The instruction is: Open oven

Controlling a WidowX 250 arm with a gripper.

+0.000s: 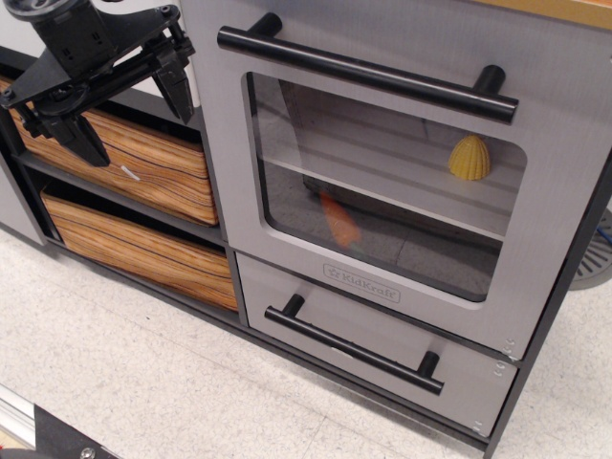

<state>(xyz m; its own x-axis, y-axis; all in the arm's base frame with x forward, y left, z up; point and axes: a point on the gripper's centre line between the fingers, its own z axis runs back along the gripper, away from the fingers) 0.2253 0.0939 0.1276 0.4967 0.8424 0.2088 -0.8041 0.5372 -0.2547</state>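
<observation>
The toy oven (pixel 296 163) fills the middle and right of the view. Its brushed silver-grey door is shut, with a rounded clear window (pixel 382 191), a long black bar handle (pixel 368 74) across the top and a KidKraft logo (pixel 361 283) below the glass. Through the window I see a yellow ridged toy (pixel 469 158) on the shelf and an orange carrot-like toy (pixel 339 220) lower down. My black gripper (pixel 132 113) hangs at the upper left, in front of the wood-grain bins, left of the handle's end. Its fingers are spread open and empty.
A smaller windowless grey drawer (pixel 373 356) with its own black bar handle (pixel 354 346) sits under the oven door. Two wood-grain bins (pixel 153 167) are stacked on shelves at the left. A pale speckled floor (pixel 143 382) runs along the front.
</observation>
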